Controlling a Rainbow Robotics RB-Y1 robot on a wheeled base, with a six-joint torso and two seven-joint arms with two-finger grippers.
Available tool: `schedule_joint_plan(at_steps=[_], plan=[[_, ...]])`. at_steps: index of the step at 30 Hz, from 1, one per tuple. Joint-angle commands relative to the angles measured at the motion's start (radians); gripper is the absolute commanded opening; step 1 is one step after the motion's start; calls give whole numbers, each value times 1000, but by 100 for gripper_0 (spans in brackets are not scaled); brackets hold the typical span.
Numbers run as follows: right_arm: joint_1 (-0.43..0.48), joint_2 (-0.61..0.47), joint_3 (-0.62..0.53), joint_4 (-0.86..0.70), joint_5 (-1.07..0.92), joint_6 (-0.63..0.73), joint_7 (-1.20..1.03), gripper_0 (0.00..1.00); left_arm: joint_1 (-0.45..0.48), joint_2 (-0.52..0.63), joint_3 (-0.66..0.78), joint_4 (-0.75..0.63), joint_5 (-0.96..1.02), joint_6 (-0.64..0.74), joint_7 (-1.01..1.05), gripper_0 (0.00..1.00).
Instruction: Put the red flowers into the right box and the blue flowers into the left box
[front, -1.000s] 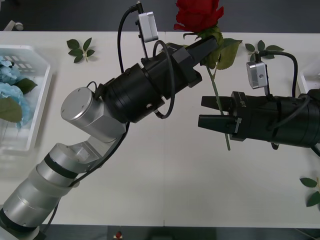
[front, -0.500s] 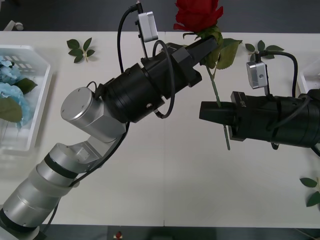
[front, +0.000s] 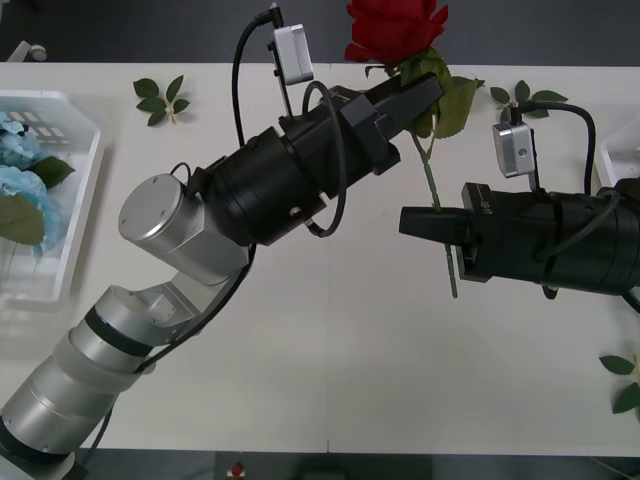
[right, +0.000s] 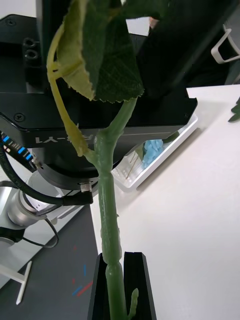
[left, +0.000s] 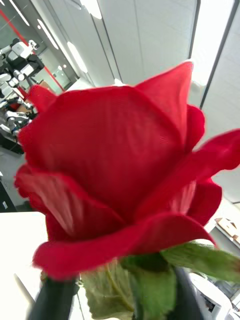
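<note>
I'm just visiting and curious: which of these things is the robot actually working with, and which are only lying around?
In use:
- red rose, held by right gripper

Lying about:
- blue flowers in left box
- leaf sprigs
- table

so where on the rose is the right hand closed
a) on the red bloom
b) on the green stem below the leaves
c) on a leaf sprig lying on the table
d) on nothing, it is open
b: in the right wrist view the right hand has its black fingers shut on the green stem of the red rose, below its leaves, while the left hand is letting go of it just under the bloom.
</note>
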Motion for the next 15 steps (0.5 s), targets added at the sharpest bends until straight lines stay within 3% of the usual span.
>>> schedule_joint_plan(at_steps=[1, 8, 15], plan=[[-22, 18, -13, -30, -9, -6, -17, 0, -16, 77, 5, -37, 46, 18, -25, 86], [-22, 13, -16, -30, -20, -4, -22, 0, 6, 241, 8, -43, 159, 134, -19, 86], [-22, -80, -65, -20, -56, -3, -40, 0, 55, 471, 8, -43, 239, 277, -13, 86]])
